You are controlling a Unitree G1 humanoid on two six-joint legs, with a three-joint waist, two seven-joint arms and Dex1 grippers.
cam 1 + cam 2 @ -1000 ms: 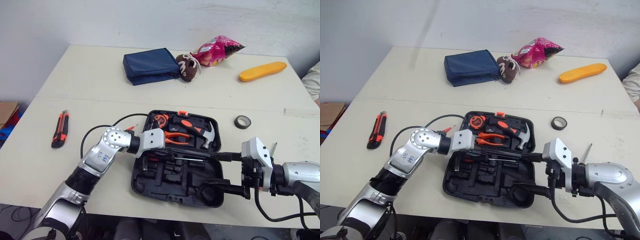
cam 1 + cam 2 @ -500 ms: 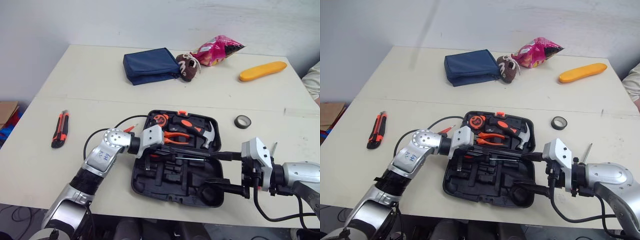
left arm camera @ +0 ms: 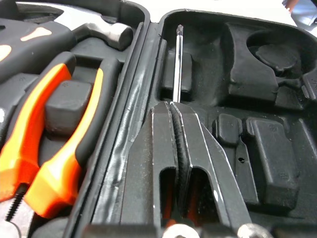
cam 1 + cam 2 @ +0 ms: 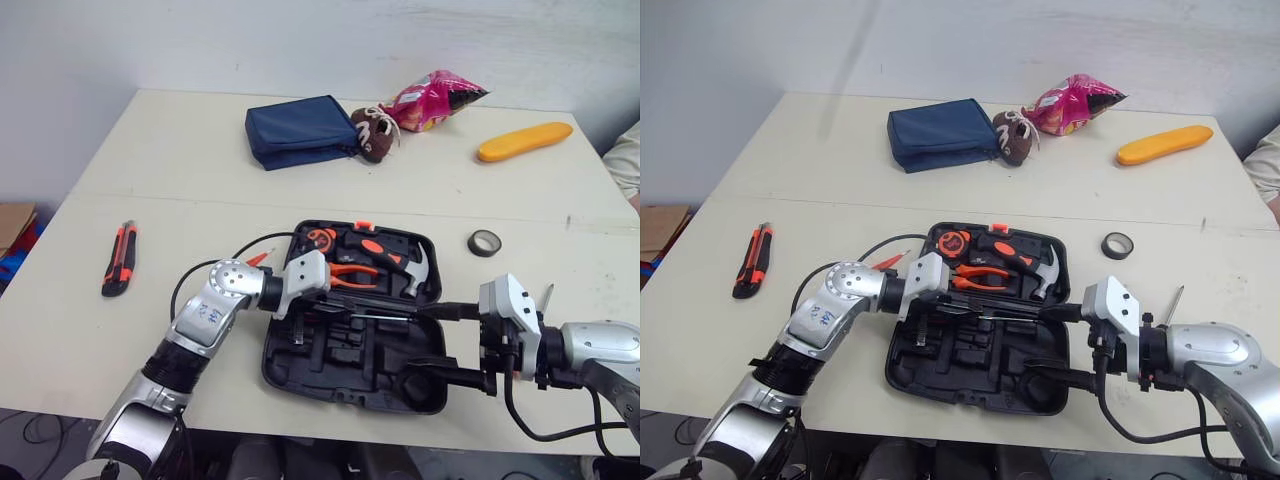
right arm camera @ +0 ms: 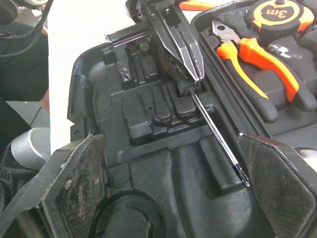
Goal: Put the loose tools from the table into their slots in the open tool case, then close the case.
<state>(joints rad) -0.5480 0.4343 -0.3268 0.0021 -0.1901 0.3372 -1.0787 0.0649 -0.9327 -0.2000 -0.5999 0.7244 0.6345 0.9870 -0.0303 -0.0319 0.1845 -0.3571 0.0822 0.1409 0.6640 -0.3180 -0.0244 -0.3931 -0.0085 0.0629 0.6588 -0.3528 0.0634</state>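
Tape measure point(image 5: 277, 12) reads "3m". Left gripper point(image 3: 171, 104) clamped on screwdriver point(image 3: 177, 64) in tool case point(image 4: 330, 385); right gripper point(image 5: 171, 168) wide open, empty. Only the left gripper moved slightly since earlier.

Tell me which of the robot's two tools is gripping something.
The left tool, shut on the screwdriver over the case; the right tool stands open and empty.

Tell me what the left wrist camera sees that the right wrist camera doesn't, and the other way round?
The left wrist view adds the steel head of the hammer. The right wrist view adds the 3m tape measure and the right gripper, open wide. Both share the open tool case, the orange-handled pliers and the left gripper shut on a screwdriver, its shaft pointing across the emptier half of the case.
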